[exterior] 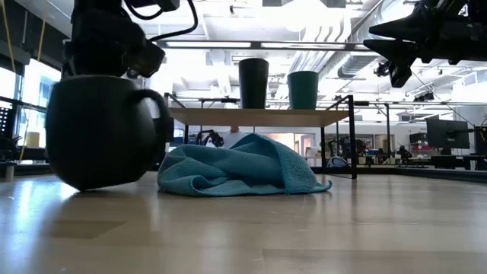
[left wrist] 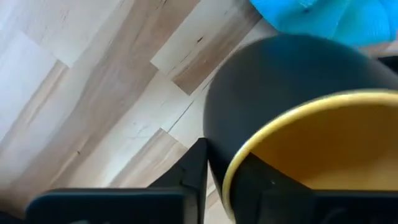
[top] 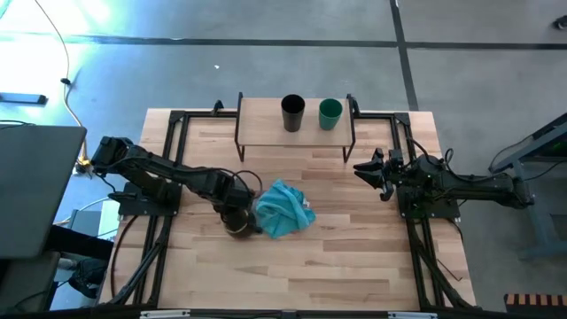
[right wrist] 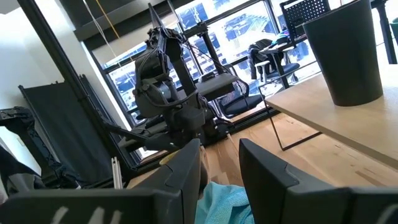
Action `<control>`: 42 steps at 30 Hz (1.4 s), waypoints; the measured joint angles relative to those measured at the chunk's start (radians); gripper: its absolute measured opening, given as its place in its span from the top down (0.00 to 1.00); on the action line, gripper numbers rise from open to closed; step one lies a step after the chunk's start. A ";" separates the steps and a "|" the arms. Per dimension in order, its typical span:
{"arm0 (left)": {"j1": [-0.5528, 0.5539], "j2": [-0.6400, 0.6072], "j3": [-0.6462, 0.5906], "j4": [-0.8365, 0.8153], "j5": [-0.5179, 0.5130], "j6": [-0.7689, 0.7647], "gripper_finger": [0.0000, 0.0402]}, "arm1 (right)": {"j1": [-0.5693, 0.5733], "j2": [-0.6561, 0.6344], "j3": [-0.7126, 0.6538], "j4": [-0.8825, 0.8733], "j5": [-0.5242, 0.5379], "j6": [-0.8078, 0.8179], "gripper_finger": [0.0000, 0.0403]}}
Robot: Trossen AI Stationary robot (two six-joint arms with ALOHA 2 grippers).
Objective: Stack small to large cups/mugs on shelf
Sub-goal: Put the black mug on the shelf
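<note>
Gripping the mug point(top: 236, 219) at its rim, left gripper point(top: 236, 215) pinched across the wall, one finger inside and one outside; mug not yet lifted off the table point(top: 354, 257).
Mug sits upright mid-table, toward the left edge, mouth up, long axis vertical, handle toward the cloth point(top: 283, 209), which lies just beside it, maybe touching. Black cup point(top: 293, 112) and green cup point(top: 330, 112) already stand upright side by side on the shelf point(top: 261, 115) at the table's far edge, apart, not nested. Judged: two of three are up on the shelf, no stacking done; mug and nesting remain. Right gripper point(top: 379, 172) waits near the shelf's right end, fingers apart, empty.
</note>
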State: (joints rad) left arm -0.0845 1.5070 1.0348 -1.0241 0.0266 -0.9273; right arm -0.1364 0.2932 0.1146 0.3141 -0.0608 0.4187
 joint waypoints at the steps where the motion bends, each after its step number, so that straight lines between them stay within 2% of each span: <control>1: 0.000 0.000 0.000 -0.003 -0.004 0.023 0.92 | 0.000 0.000 0.000 0.000 0.000 0.000 0.74; 6: -0.001 0.000 -0.002 -0.016 -0.042 0.136 0.97 | 0.000 0.000 0.000 0.000 0.000 0.009 0.74; 12: 0.000 0.000 0.012 -0.071 -0.117 0.236 0.93 | 0.000 0.000 0.000 0.000 0.000 0.010 0.74; 17: 0.000 0.000 0.095 -0.147 -0.277 0.396 0.94 | 0.000 0.000 0.000 0.001 0.000 0.011 0.74; 19: 0.000 0.000 0.139 -0.165 -0.358 0.501 0.96 | 0.000 0.000 0.000 0.001 0.001 0.011 0.74; 22: 0.008 0.000 0.195 -0.149 -0.418 0.686 0.98 | 0.000 0.000 0.000 0.002 0.001 0.011 0.74; 25: 0.053 0.003 0.233 -0.135 -0.377 0.811 0.98 | 0.000 0.000 0.000 0.004 0.001 0.011 0.74; 29: 0.133 0.026 0.241 -0.149 -0.317 0.894 0.95 | 0.000 0.000 0.000 0.004 0.001 0.030 0.74; 32: 0.168 0.052 0.242 -0.175 -0.317 0.937 0.95 | 0.000 0.000 0.000 0.003 0.001 0.034 0.74; 37: 0.197 0.088 0.242 -0.177 -0.277 1.016 0.98 | 0.000 0.000 0.000 0.003 0.001 0.037 0.74; 42: 0.205 0.112 0.242 -0.154 -0.259 1.059 0.95 | 0.000 0.000 0.000 0.002 0.001 0.036 0.74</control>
State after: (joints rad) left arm 0.1203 1.6188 1.2770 -1.1781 -0.2328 0.1319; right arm -0.1364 0.2932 0.1146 0.3162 -0.0601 0.4549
